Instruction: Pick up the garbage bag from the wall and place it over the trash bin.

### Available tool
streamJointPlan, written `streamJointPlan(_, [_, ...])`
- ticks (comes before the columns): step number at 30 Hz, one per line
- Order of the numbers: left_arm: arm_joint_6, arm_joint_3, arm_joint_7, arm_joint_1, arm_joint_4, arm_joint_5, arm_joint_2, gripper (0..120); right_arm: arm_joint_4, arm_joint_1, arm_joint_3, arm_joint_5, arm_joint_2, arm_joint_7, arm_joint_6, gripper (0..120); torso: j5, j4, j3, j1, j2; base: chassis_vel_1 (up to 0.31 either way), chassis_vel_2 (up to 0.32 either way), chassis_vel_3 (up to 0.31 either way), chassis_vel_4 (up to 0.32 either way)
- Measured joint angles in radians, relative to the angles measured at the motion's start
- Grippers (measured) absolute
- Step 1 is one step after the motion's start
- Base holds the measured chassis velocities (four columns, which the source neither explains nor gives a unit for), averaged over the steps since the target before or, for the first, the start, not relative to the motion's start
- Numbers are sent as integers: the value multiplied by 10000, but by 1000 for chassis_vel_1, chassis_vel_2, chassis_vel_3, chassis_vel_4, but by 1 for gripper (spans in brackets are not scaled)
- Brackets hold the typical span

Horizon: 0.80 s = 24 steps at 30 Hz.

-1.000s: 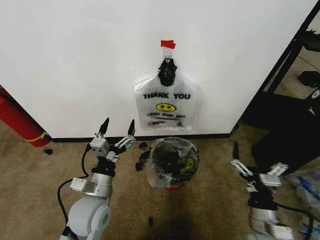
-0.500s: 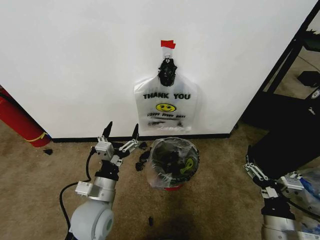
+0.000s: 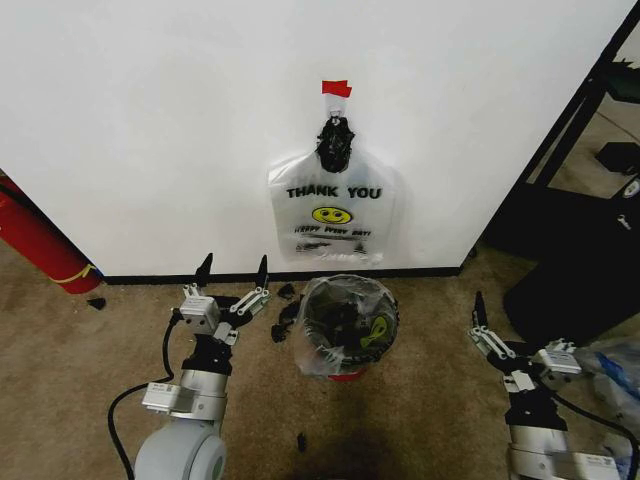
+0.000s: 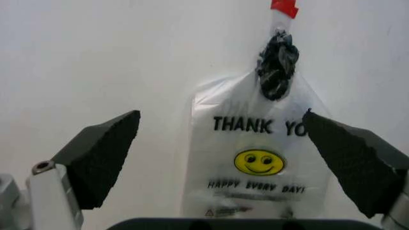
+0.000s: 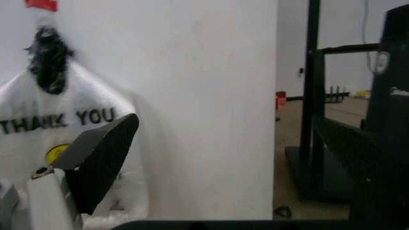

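Note:
The garbage bag [image 3: 347, 322], thin, wrinkly and see-through with a yellow smiley, sits over the rim of the small black trash bin [image 3: 346, 374], whose red base peeks out below. Both stand on the carpet at the foot of the white wall [image 3: 150, 130]. My left gripper [image 3: 233, 270] is open just left of the bin, fingers pointing at the wall, nothing between them. My right gripper [image 3: 520, 335] is open to the right of the bin, also holding nothing. The left wrist view looks between the left gripper [image 4: 221, 163] fingers at the wall; the right gripper [image 5: 227, 163] faces the wall's corner.
A smooth white THANK YOU bag [image 3: 333, 215] hangs from a hook under red tape [image 3: 336, 88]. A red fire extinguisher [image 3: 40, 240] leans at far left. A black rack [image 3: 580, 200] stands at right. Black scraps [image 3: 285, 300] lie beside the bin.
My left gripper has dropped a little and eased left. My right gripper swung out to the lower right, then came back toward the bin. Both stay open; the bags have not moved.

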Motion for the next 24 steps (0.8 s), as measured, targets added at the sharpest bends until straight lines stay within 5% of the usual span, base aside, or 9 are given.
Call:
streamJointPlan(8, [33, -57, -52, -328, 176, -368, 126, 100, -415, 45, 60, 9, -2, 462, 887, 100, 0, -2, 0, 0, 0, 0, 0, 0, 0])
streamJointPlan(24, [-216, -78, 3, -434, 315, -1000, 621, 100, -259, -127, 127, -408, -3, -209, 1019, 100, 0, 0, 0, 0, 0, 0, 0, 0, 0])
